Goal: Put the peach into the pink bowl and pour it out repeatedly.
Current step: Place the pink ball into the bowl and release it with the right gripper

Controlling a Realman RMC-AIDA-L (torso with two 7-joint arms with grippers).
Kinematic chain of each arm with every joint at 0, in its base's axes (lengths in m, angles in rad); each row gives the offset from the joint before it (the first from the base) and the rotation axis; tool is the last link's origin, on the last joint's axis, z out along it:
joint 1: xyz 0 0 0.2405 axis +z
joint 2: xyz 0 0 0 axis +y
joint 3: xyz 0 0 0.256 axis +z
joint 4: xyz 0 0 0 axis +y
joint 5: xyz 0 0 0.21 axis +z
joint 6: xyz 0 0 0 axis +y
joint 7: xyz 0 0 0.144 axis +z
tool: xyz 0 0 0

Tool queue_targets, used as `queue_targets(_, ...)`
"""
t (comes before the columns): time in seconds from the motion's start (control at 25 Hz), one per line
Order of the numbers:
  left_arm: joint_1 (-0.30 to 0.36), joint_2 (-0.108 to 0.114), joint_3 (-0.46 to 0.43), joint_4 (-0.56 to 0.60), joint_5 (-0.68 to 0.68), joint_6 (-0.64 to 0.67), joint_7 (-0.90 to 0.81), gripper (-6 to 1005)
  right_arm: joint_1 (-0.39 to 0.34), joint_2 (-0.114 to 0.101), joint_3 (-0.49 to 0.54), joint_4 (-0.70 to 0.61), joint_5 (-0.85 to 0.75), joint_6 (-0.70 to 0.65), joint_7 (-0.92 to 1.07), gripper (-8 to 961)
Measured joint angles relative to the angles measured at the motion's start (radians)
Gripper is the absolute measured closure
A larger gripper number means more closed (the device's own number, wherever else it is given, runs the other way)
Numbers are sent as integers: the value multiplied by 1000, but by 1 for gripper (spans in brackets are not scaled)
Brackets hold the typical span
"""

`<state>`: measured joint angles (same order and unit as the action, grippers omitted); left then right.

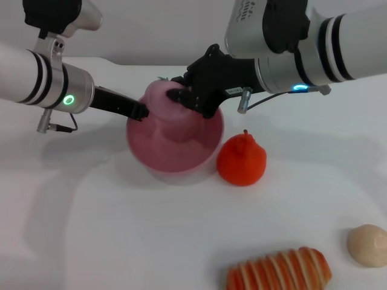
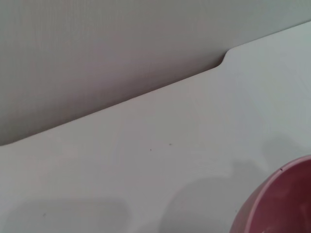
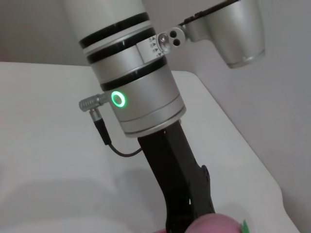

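Note:
The pink bowl stands on the white table at the middle; its rim also shows in the left wrist view. My left gripper is shut on the bowl's left rim. My right gripper is shut on the peach and holds it over the bowl's far rim, just above the opening. In the right wrist view the top of the peach shows with its green leaf mark, in front of my left arm.
An orange-red pear-shaped fruit stands right beside the bowl on its right. A striped orange bread loaf lies at the front edge. A beige ball sits at the front right. The table's far edge runs behind the bowl.

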<state>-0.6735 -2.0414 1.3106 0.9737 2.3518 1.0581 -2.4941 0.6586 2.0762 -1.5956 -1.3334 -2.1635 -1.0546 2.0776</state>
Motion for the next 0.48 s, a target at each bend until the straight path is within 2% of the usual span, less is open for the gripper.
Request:
queue_targets(0.16,0,3,-1,-2,1,-2,-1,953,-9,1,0,-12,2,1,-5,899)
queue_targets(0.32,2,4,-1,-3,3,-1,-1,953,-28,0,5,-30,3,5,-7,679)
queue_targets(0.48,1,4,-1,-5,17,13,-12,953,-82,0,10,-84,6,34,-8,485)
